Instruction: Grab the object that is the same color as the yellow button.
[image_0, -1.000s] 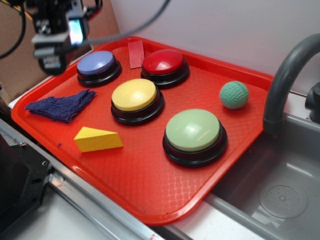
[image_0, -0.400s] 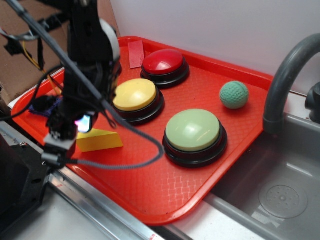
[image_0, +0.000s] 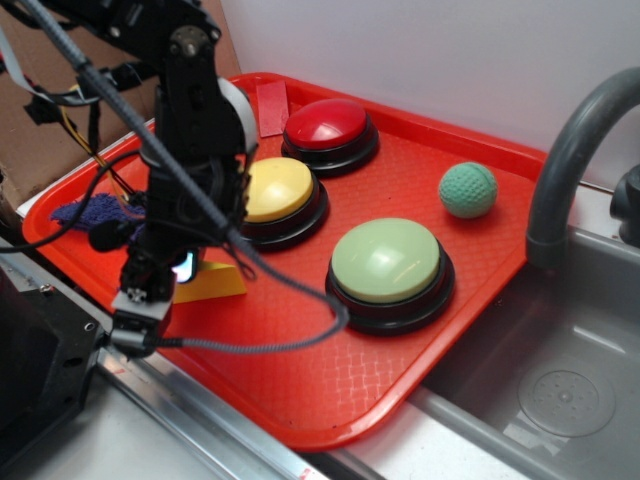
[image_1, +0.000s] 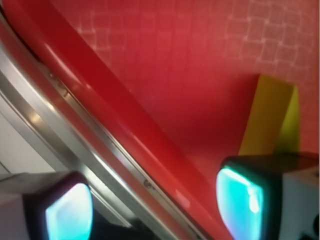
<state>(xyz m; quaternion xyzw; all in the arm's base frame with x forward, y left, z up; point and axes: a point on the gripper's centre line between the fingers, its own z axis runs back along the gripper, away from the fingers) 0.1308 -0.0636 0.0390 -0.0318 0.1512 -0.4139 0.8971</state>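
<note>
Shifted slightly rightward since 0.4 s ago: black robot gripper (image_0: 150, 300), fingers spread, hanging low at red plastic tray (image_0: 400, 400) front-left edge. Small yellow wedge-shaped block (image_0: 215, 283) just beside one fingertip (image_1: 250, 195), ungrasped, near round yellow dome button (image_0: 278, 188).

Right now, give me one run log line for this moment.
phase: approach | gripper: open, low over tray front edge | target: yellow wedge beside right finger, ungrasped | yellow button: untouched
</note>
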